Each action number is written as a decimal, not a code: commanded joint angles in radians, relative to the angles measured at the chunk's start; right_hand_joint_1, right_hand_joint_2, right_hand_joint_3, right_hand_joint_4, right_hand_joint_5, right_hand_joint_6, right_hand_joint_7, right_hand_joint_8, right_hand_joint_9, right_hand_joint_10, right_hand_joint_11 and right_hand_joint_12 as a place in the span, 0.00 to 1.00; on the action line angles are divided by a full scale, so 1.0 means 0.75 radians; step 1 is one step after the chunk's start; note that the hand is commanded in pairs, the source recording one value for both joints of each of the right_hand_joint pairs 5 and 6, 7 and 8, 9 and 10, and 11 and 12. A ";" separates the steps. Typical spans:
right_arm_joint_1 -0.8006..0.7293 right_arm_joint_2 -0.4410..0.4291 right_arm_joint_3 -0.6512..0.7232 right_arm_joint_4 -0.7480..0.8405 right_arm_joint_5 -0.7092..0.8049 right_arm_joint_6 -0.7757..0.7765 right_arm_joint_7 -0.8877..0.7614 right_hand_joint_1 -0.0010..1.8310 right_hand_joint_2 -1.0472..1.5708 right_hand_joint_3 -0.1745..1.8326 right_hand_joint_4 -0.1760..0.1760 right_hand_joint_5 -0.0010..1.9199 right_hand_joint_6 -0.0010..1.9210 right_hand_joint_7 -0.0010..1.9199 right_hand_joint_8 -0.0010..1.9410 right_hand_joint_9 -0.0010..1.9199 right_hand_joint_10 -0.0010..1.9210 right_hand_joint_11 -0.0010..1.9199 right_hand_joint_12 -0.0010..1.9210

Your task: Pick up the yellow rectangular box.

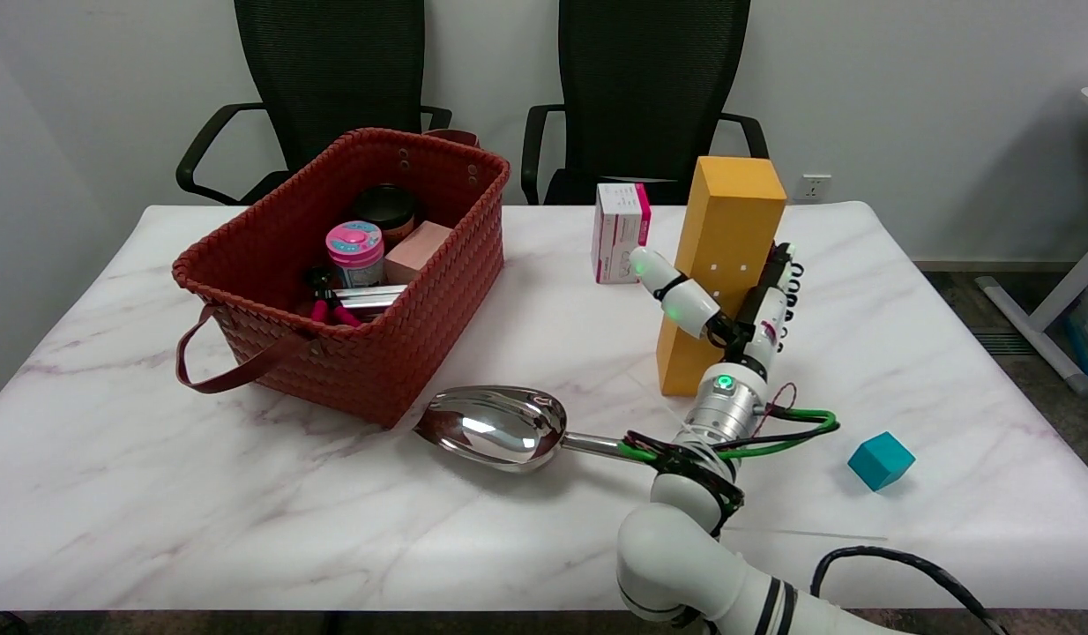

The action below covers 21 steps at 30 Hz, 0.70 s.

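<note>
The tall yellow rectangular box (727,220) stands on end on the marble table (156,494), right of centre, leaning slightly. My right hand (731,310) reaches up from the lower right and straddles the box's lower half. The thumb (672,289) lies spread across the box's front face. The other fingers (778,280) run up along its right side. The fingers are still apart, and I cannot tell whether they press on the box. The box's base stays on the table.
A silver scoop (500,428) lies just left of my forearm, its handle pointing at the wrist. A teal cube (880,460) sits to the right. A pink-and-white carton (621,231) stands behind the box. A red woven basket (350,353) with several items fills the left.
</note>
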 commanded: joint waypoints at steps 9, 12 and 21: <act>0.018 -0.003 0.010 -0.023 0.008 0.033 -0.004 0.61 0.62 0.30 0.50 0.00 0.00 0.00 0.00 0.00 0.00 0.00 0.00; 0.018 -0.005 0.004 -0.023 0.005 0.053 -0.002 0.61 0.64 0.32 0.50 0.00 0.00 0.00 0.00 0.00 0.00 0.00 0.00; 0.020 -0.005 -0.003 -0.023 -0.003 0.071 0.009 0.63 0.76 0.46 0.50 0.10 0.10 0.19 0.19 0.17 0.17 0.14 0.14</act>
